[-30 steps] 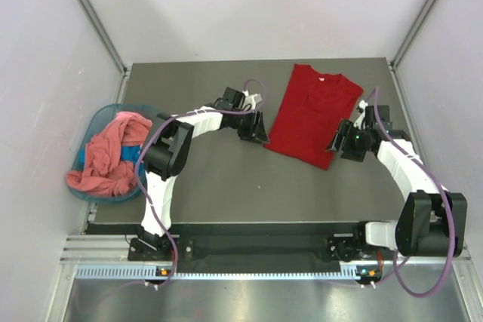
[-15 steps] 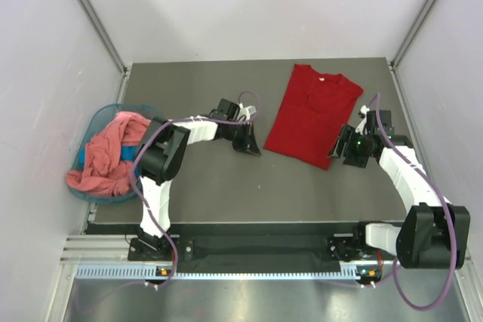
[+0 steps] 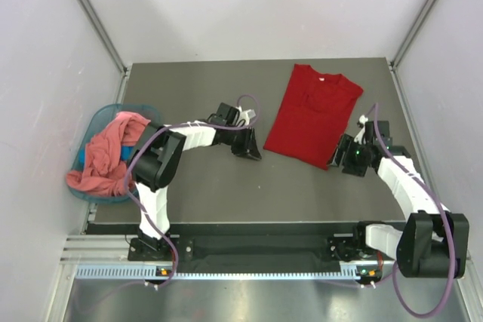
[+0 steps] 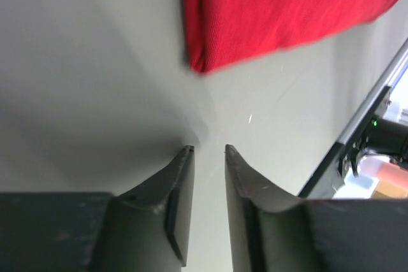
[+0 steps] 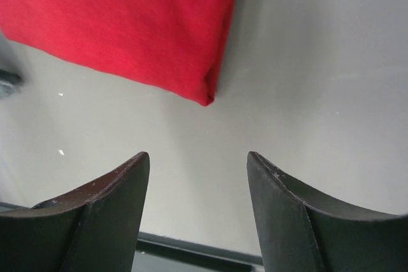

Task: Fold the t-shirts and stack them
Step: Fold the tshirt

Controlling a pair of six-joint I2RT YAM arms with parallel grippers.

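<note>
Fingers on both arms have dropped back toward the near end of the red t-shirt (image 3: 313, 115) over the last second. The left fingers (image 3: 251, 148) have slid from alongside the shirt's long edge to just short of its near corner. The right fingers (image 3: 339, 157) have backed off a little, and the opposite near corner now lies just ahead of them.

The left fingers stand a narrow way apart with only bare table (image 3: 226, 186) between them. The right fingers are spread wide and likewise hold nothing. In each wrist view a folded corner of the red cloth lies a short way beyond the fingertips, not touching them.

The shirt itself has not shifted; it lies flat between the two sets of fingers, collar at the far end. This looks like lining up to pinch both near corners for the next fold. Well off to the left of the left fingers, the salmon-pink t-shirt (image 3: 106, 157) is still heaped in the teal basket (image 3: 96, 117), unfolded.
</note>
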